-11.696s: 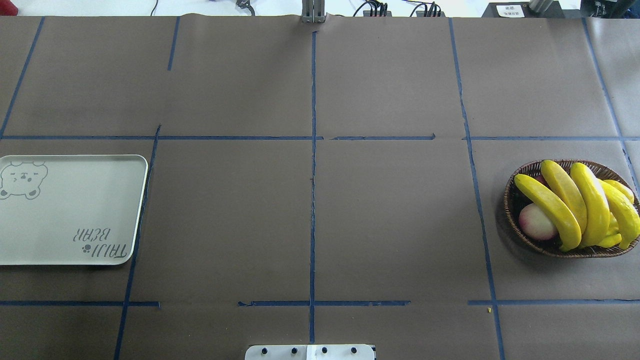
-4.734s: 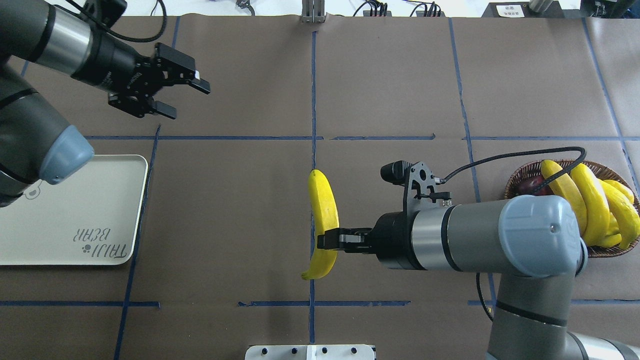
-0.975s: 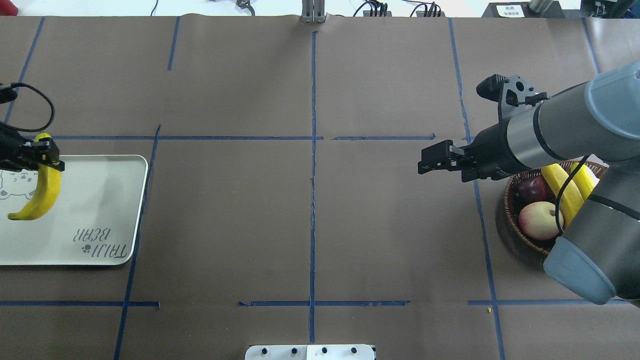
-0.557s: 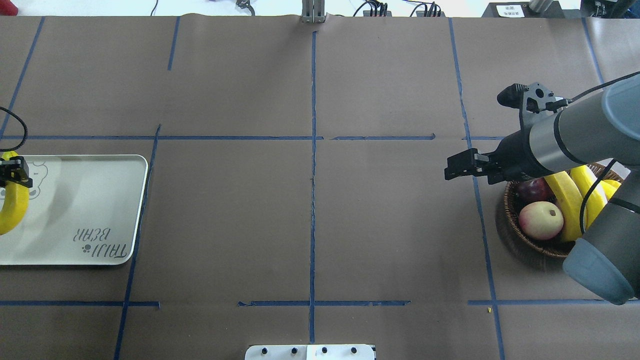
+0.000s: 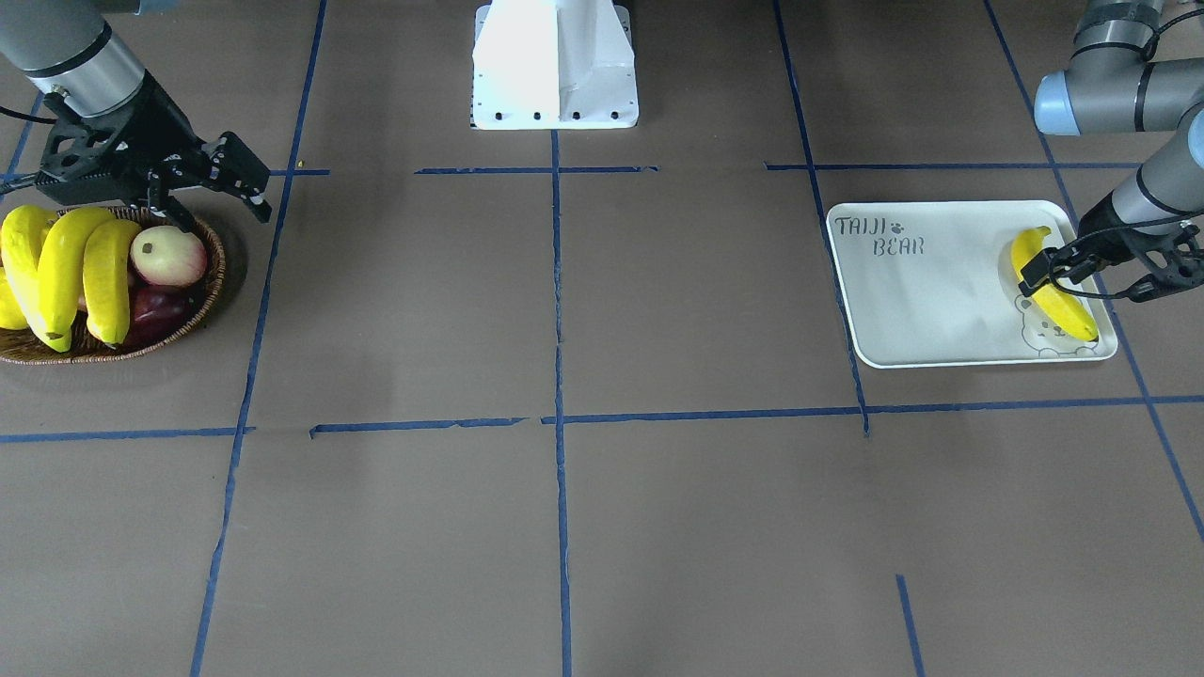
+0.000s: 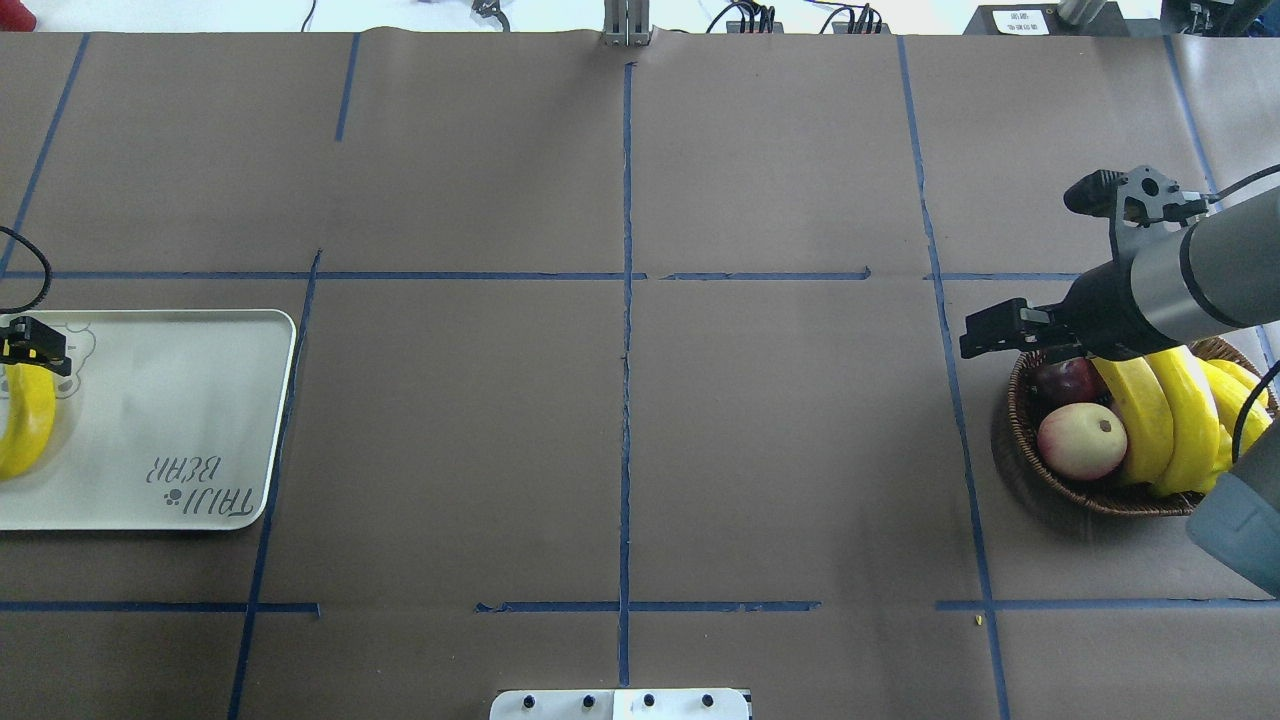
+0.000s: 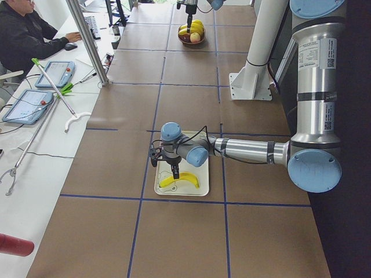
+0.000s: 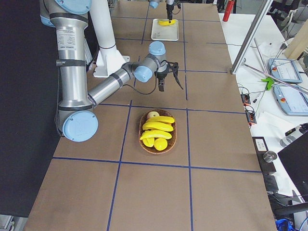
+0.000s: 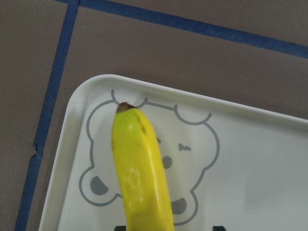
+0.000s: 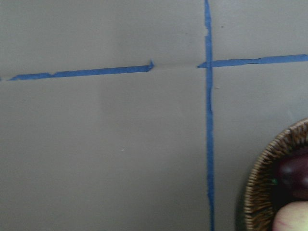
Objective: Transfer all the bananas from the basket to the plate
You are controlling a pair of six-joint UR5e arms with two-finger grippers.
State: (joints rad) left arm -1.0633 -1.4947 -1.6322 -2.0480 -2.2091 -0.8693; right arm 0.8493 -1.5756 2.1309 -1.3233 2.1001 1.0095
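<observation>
"Overhead exterior puts one banana (image 6: 30,425) at the far left end of the plate (image 6: 200,400). Is it let go?"

"It is being let go. From the front-facing camera the left gripper (image 5: 1038,269) is opening around its upper third. The left wrist camera has its dark tip down on the bear drawing (image 9: 192,154)."

"And the others?"

"Three long bananas (image 6: 1150,420) lie side by side in the basket (image 6: 1012,420), leaning on one another, next to a pink-cream fruit (image 6: 1080,440). The right gripper (image 6: 975,338) hangs just beside the rim, jaws spread, nothing in it."

"How would they handle?"

"Smooth, glossy skin, so probably slippery; they look stiff and light. With that curve, one would likely swing if pinched near an end. I would close across the narrow width at mid-length. I would start with the one next to the round fruit, which seems the most exposed. Lifting it may shift its neighbours."
</observation>
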